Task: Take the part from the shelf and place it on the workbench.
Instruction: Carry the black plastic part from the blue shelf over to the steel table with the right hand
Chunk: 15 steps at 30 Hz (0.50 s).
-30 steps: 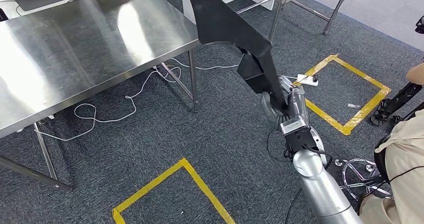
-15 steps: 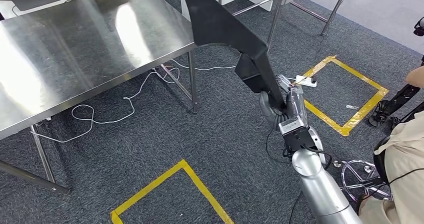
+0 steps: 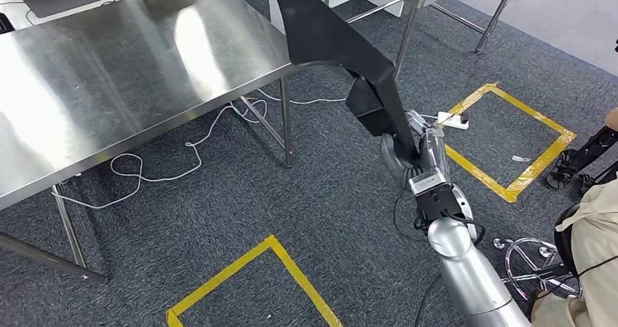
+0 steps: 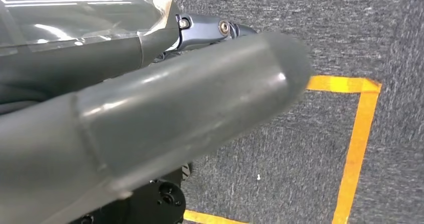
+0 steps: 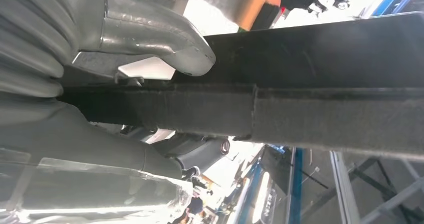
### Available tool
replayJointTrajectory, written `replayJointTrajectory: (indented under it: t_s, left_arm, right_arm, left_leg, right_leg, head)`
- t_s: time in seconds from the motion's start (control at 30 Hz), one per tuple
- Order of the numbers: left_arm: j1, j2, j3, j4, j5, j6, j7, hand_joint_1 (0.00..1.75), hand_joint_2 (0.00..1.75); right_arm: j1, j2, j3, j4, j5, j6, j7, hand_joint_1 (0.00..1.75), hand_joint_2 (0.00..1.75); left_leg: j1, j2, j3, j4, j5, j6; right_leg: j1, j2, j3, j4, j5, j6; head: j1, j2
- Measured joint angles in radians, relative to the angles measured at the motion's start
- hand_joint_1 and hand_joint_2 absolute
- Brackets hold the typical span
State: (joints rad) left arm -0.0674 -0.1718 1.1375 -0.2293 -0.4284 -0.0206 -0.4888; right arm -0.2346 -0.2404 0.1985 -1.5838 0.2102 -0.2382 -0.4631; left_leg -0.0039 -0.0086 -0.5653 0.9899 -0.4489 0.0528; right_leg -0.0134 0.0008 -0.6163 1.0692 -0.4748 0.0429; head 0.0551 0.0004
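Right hand (image 3: 414, 156) of mine clamps the black part's (image 3: 331, 39) lower end, its top raised over the steel bench (image 3: 109, 72) corner; carrying step, next I judge lowering it flat onto that bench

Part (image 3: 328, 39): matt black. Workbench (image 3: 109, 72): bare silver steel. Carpet (image 3: 335, 218): dark grey, speckled. Floor tape (image 3: 510, 141): yellow squares. Cable (image 3: 167, 167): white. Right arm (image 3: 474, 280): silver
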Motion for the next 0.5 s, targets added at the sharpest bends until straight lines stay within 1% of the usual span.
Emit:
replayJointTrajectory:
  t_s: [0.03,0.07,0.1,0.13,0.17,0.2,0.23,0.27,0.3,0.33,0.37,0.4,0.43,0.5]
  left_arm:
    - [0.000,0.001,0.000,0.000,0.000,0.000,0.000,0.00,0.00]
    - [0.000,0.001,0.001,0.000,-0.001,0.000,0.000,0.00,0.00]
    - [-0.001,0.002,0.001,0.000,-0.001,0.000,0.000,0.00,0.00]
    - [-0.001,0.002,0.001,0.000,-0.001,0.000,0.000,0.00,0.00]
    - [0.000,0.002,0.001,0.000,-0.002,0.000,0.001,0.00,0.00]
    - [0.000,0.002,0.001,0.000,-0.002,0.000,0.001,0.00,0.00]
    - [0.001,0.002,0.001,0.000,-0.002,0.000,0.001,0.00,0.00]
    - [0.001,0.002,0.001,0.000,-0.002,0.000,0.001,0.00,0.00]
    - [0.001,0.002,0.001,0.000,-0.002,0.000,0.001,0.00,0.00]
    - [0.001,0.003,0.001,0.000,-0.002,0.000,0.002,0.00,0.00]
    - [0.001,0.004,0.002,0.000,-0.002,0.000,0.002,0.00,0.00]
    - [0.000,0.004,0.002,0.000,-0.002,0.000,0.002,0.00,0.00]
    - [0.000,0.005,0.002,0.000,-0.003,0.000,0.002,0.00,0.00]
    - [-0.001,0.006,0.002,0.000,-0.003,0.002,0.003,0.00,0.00]
  right_arm:
    - [-0.001,-0.002,0.000,0.000,-0.003,0.000,0.000,1.75,1.75]
    - [-0.001,-0.003,0.000,0.001,-0.004,0.000,0.000,1.75,1.75]
    - [-0.002,-0.003,0.000,0.001,-0.005,0.000,0.000,1.75,1.75]
    - [-0.002,-0.003,0.000,0.001,-0.005,0.000,0.000,1.75,1.75]
    - [-0.001,-0.003,0.000,0.001,-0.005,0.000,0.000,1.75,1.75]
    - [-0.001,-0.003,0.001,0.001,-0.006,0.000,0.000,1.75,1.75]
    - [0.000,-0.003,0.001,0.001,-0.006,0.000,0.000,1.75,1.75]
    - [0.001,-0.003,0.001,0.001,-0.006,0.000,0.000,1.75,1.75]
    - [0.002,-0.003,0.002,0.001,-0.006,0.000,0.000,1.75,1.75]
    - [0.003,-0.003,0.002,0.001,-0.007,0.000,0.000,1.75,1.75]
    - [0.002,-0.003,0.002,0.001,-0.007,0.000,0.000,1.75,1.75]
    - [0.001,-0.003,0.003,0.001,-0.008,0.000,0.000,1.75,1.75]
    - [0.000,-0.002,0.003,0.002,-0.008,0.000,0.000,1.75,1.75]
    - [-0.002,-0.002,0.003,0.003,-0.008,-0.001,0.000,1.75,1.75]
  left_leg:
    - [-0.001,-0.001,0.002,0.005,-0.008,-0.010]
    - [-0.001,0.000,-0.003,0.021,-0.022,-0.019]
    - [0.002,0.001,-0.017,0.054,-0.043,-0.026]
    - [0.005,0.001,-0.043,0.108,-0.073,-0.032]
    - [0.008,0.002,-0.077,0.177,-0.106,-0.037]
    - [0.010,0.002,-0.113,0.243,-0.131,-0.041]
    - [0.012,0.003,-0.140,0.288,-0.141,-0.044]
    - [0.014,0.003,-0.148,0.292,-0.127,-0.045]
    - [0.015,0.004,-0.136,0.257,-0.096,-0.045]
    - [0.016,0.005,-0.107,0.188,-0.053,-0.042]
    - [0.015,0.005,-0.071,0.113,-0.018,-0.038]
    - [0.014,0.005,-0.045,0.057,0.003,-0.034]
    - [0.011,0.005,-0.029,0.022,0.013,-0.029]
    - [0.005,0.005,-0.025,0.010,0.011,-0.020]
  right_leg:
    - [-0.002,0.000,0.040,-0.081,0.035,-0.005]
    - [-0.004,0.001,0.046,-0.090,0.037,-0.020]
    - [-0.008,0.001,0.049,-0.092,0.037,-0.028]
    - [-0.009,0.001,0.052,-0.093,0.036,-0.033]
    - [-0.008,0.000,0.053,-0.092,0.034,-0.037]
    - [-0.007,0.000,0.053,-0.092,0.033,-0.039]
    - [-0.007,0.000,0.054,-0.092,0.032,-0.040]
    - [-0.006,0.001,0.056,-0.092,0.030,-0.041]
    - [-0.006,0.001,0.059,-0.092,0.029,-0.042]
    - [-0.006,0.002,0.063,-0.092,0.026,-0.041]
    - [-0.005,0.003,0.067,-0.092,0.024,-0.039]
    - [-0.003,0.003,0.068,-0.091,0.021,-0.035]
    - [-0.001,0.004,0.069,-0.091,0.019,-0.031]
    - [0.002,0.003,0.067,-0.093,0.017,-0.021]
  head:
    - [0.000,0.000]
    - [-0.001,0.000]
    - [-0.002,0.000]
    - [-0.004,0.000]
    - [-0.005,0.000]
    - [-0.005,0.000]
    - [-0.005,0.000]
    - [-0.005,0.000]
    - [-0.005,0.000]
    - [-0.005,0.000]
    - [-0.005,0.000]
    - [-0.005,0.000]
    - [-0.004,0.000]
    - [-0.004,0.000]
